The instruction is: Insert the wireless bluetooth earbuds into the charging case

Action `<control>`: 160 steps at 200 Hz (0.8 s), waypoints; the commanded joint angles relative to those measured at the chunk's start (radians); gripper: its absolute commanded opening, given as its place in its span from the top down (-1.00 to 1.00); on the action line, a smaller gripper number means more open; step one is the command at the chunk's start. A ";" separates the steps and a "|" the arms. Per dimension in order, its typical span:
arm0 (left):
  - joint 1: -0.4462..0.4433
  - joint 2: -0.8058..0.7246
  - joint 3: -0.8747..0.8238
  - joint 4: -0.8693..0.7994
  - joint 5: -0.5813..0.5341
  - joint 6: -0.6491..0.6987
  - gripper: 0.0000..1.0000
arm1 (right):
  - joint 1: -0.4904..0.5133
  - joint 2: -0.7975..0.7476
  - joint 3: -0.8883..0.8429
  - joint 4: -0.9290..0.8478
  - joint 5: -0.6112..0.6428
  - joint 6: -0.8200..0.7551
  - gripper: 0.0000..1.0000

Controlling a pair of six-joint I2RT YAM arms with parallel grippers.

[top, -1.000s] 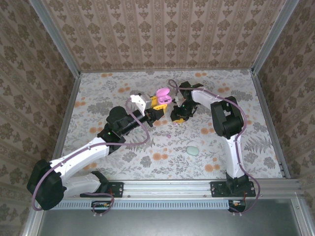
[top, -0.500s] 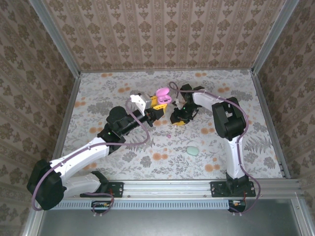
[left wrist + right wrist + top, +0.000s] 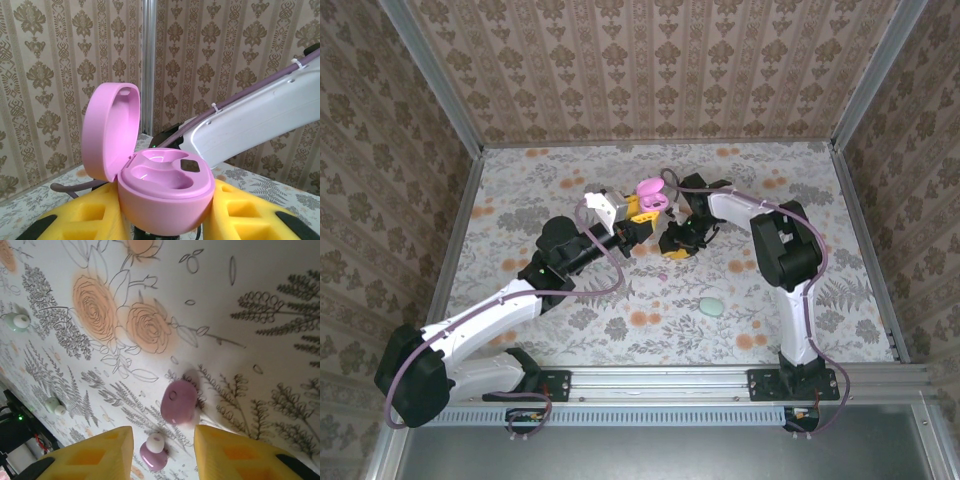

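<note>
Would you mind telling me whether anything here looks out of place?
Yes: the pink charging case stands open with both wells empty, while two purple earbuds lie loose on the floral table.

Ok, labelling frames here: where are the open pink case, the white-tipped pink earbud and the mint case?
open pink case [image 3: 167, 197], left wrist view, front of its base.
white-tipped pink earbud [image 3: 153, 456], right wrist view, its purple body.
mint case [image 3: 711, 305], top external view, its top.
</note>
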 commanded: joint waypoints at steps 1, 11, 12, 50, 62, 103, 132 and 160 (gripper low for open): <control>-0.010 -0.002 0.032 0.019 -0.007 -0.008 0.32 | 0.003 -0.068 -0.017 0.006 -0.008 0.042 0.22; -0.009 -0.002 0.032 0.019 -0.008 -0.008 0.32 | 0.003 -0.078 -0.014 -0.003 0.021 0.030 0.23; -0.010 -0.002 0.032 0.019 -0.008 -0.008 0.32 | 0.003 -0.080 -0.014 -0.003 0.025 0.028 0.23; -0.009 0.000 0.033 0.022 -0.007 -0.008 0.32 | 0.015 -0.050 0.049 -0.088 0.153 -0.070 0.19; -0.009 -0.003 0.031 0.023 -0.010 -0.007 0.32 | 0.025 -0.043 0.050 -0.081 0.156 -0.075 0.20; -0.010 -0.052 0.001 0.021 -0.068 0.014 0.33 | 0.055 -0.025 0.049 -0.041 0.110 -0.010 0.26; -0.008 -0.095 -0.005 -0.023 -0.081 0.036 0.33 | 0.077 -0.003 0.060 -0.019 0.162 0.056 0.24; -0.007 -0.126 -0.015 -0.042 -0.088 0.047 0.33 | 0.104 0.015 0.089 -0.025 0.209 0.073 0.25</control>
